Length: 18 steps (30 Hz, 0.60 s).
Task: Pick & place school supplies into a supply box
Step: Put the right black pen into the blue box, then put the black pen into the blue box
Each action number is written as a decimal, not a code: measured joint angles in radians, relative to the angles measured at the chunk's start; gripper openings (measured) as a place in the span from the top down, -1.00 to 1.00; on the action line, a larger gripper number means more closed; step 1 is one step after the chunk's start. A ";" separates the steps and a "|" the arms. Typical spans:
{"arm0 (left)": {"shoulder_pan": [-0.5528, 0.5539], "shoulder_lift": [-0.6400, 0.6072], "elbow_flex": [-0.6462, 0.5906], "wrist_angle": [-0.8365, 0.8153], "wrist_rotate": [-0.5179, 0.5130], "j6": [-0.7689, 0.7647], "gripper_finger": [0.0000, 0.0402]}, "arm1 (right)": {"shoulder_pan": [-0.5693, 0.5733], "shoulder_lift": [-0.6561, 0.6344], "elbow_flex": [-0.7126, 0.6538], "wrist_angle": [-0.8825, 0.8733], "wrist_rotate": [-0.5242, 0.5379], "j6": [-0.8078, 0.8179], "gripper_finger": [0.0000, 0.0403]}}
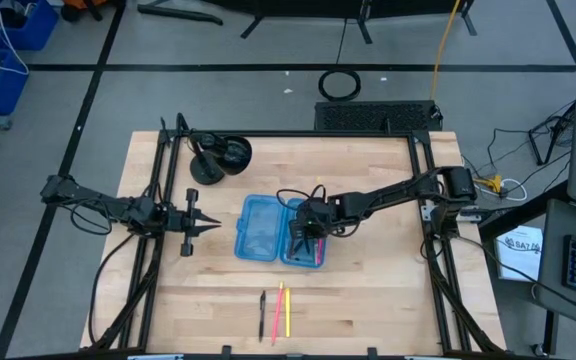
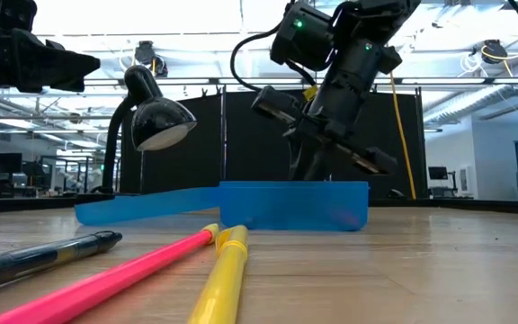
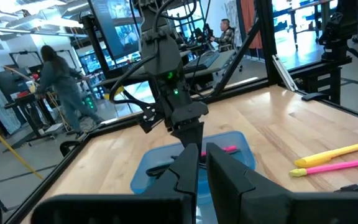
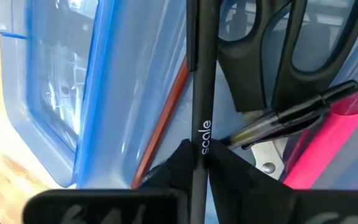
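Note:
The supply box (image 1: 268,230) lies open in the middle of the table, a translucent blue case with its lid half (image 4: 48,93) flat beside the filled half (image 1: 306,250). In the filled half lie black-handled scissors (image 4: 272,56), a pink marker (image 4: 328,140), a brown pencil (image 4: 163,118) and a clear-barrelled pen (image 4: 291,118). My right gripper (image 4: 201,171) hangs over that half, shut on a thin black pen (image 4: 202,74). My left gripper (image 1: 208,226) waits shut to the left of the box. A black pen (image 1: 262,315), a pink one (image 1: 278,312) and a yellow one (image 1: 287,310) lie near the front edge. My right gripper pinches the black pen's shaft at its white lettering (image 4: 204,134) between its two fingers (image 4: 232,171). The fingers slant down from above, coming from the table's right. The pen runs on ahead of the fingers over the filled half, above the pencil and scissors; whether its far end rests there is unclear.
A black desk lamp (image 1: 218,158) stands at the table's back left, behind the box. Black frame rails (image 1: 423,190) run along the table's left, right and far edges. Bare wood lies between the box and the three pens at the front.

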 joint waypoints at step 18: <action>0.000 0.000 0.000 0.004 0.002 -0.076 0.81 | 0.001 -0.010 0.000 0.037 0.048 -0.028 0.46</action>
